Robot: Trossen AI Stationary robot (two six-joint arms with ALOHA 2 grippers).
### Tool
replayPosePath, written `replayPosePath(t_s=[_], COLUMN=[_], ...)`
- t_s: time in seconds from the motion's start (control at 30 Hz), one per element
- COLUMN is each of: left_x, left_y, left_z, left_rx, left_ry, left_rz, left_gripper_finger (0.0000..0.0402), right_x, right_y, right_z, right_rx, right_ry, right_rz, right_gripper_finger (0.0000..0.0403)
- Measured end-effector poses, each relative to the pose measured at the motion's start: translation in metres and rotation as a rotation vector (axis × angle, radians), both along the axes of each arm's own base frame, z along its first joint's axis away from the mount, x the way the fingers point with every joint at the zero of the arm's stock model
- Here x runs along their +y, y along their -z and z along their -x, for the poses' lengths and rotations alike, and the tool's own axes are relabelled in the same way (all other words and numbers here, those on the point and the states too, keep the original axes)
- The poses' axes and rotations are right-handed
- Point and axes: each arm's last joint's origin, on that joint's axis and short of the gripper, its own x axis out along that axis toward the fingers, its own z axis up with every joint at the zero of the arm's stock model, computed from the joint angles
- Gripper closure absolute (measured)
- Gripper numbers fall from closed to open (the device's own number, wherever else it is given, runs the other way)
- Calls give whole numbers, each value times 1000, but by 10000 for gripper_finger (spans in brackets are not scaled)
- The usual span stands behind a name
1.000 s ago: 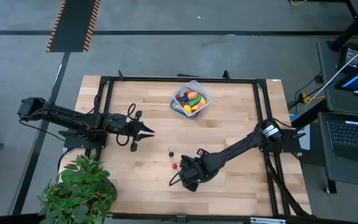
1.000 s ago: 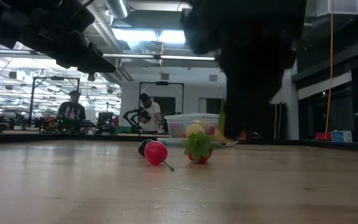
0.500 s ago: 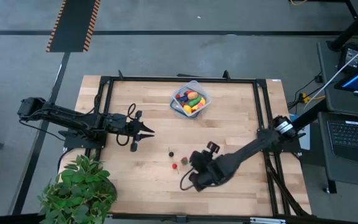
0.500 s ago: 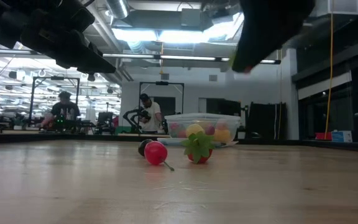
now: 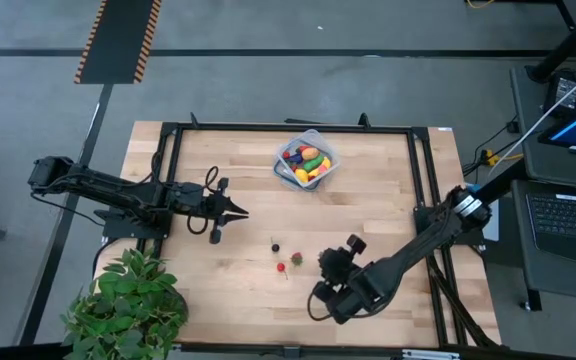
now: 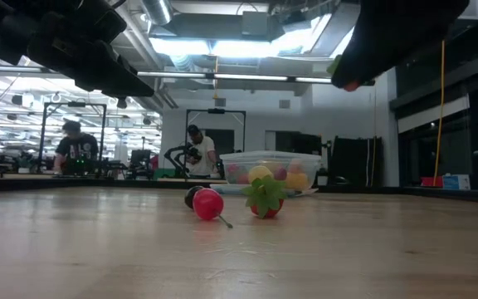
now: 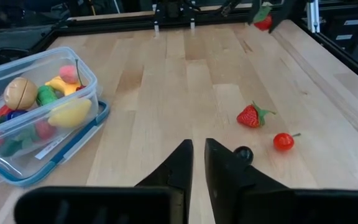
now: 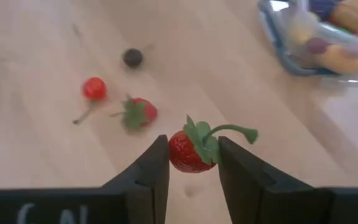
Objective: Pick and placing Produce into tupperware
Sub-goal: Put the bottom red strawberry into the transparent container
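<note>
1. The right gripper (image 8: 191, 171) is clamping a red strawberry (image 8: 188, 151) with a green leafy cap between its two fingers; in the right wrist view the fruit is sitting at the lower centre of the frame, lifted clear of the wood.
2. In the high view this right gripper (image 5: 330, 297) is hanging over the lower centre-right of the table (image 5: 368, 190), and in the low view the held berry is showing as a red spot at the upper right, well above the tabletop.
3. The left gripper (image 7: 197, 152) is hovering over the left-centre of the table in the high view, its two dark fingers standing nearly together with only a thin slit between them and nothing gripped.
4. The tupperware (image 5: 306, 158) is sitting at the upper centre of the high view, already holding a mix of toy produce, among it a yellow lemon (image 7: 70, 114) and a round tan piece (image 7: 20, 93).
5. Three pieces are lying loose on the wood, below the container in the high view: a second strawberry (image 7: 249, 116), a red cherry (image 7: 283, 142) with a stem, and a small dark berry (image 7: 243, 153).
6. A potted plant (image 5: 128, 305) is standing at the lower left corner of the high view.
7. Two people are standing in the room behind the table in the low view.
</note>
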Motion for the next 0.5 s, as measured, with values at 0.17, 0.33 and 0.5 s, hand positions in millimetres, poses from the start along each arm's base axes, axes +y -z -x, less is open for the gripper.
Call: replayPosePath(t_s=[0.17,0.33,0.5], left_x=[0,0,0], left_y=[0,0,0], left_z=[0,0,0], left_rx=[2,2,2], left_ry=[0,0,-1], left_rz=[0,0,0], left_gripper_finger=[375,383,389], right_x=[-6,-24,-46], right_y=[10,23,34], right_z=[3,8,20], right_rx=[-100,-220,-316], right_ry=[-76,-148,-231], right_rz=[-81,-143,-198], right_gripper_finger=[288,288,288])
